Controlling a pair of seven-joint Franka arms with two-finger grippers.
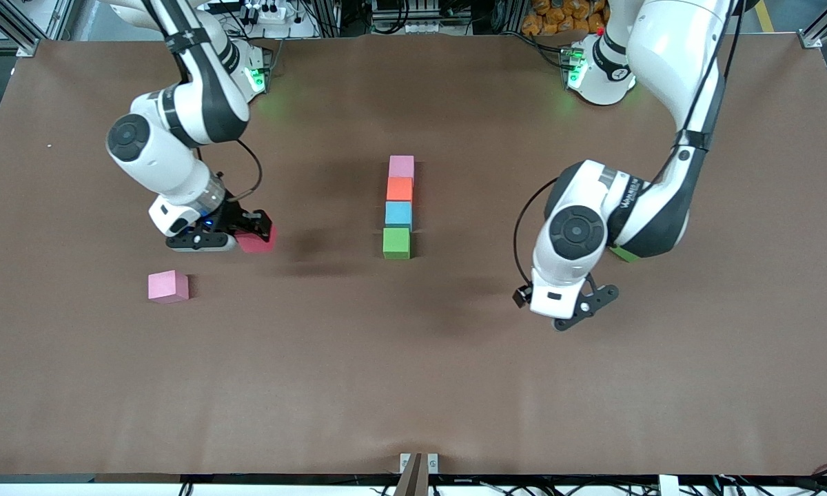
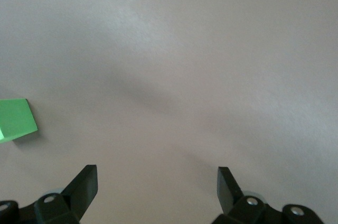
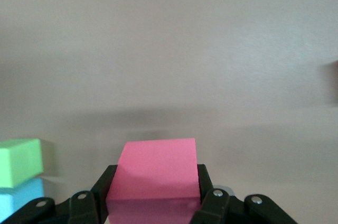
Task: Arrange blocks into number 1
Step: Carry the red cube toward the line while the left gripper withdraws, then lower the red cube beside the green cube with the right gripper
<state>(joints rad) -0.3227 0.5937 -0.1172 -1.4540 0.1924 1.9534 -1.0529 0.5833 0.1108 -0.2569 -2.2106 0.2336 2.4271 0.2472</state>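
Fingers of our right gripper (image 3: pixel 153 195) clamp the red block (image 1: pixel 256 240); our left gripper (image 2: pixel 157 195) waits open over bare table. Carried low, it could knock the block column (image 1: pixel 399 207).

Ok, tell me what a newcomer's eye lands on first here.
First, the straight column of four blocks mid-table: pink block farthest from the front camera, then orange block, light blue block and green block. Next, the right gripper clamps a red block toward the right arm's end, with a loose pink cube nearer the camera.
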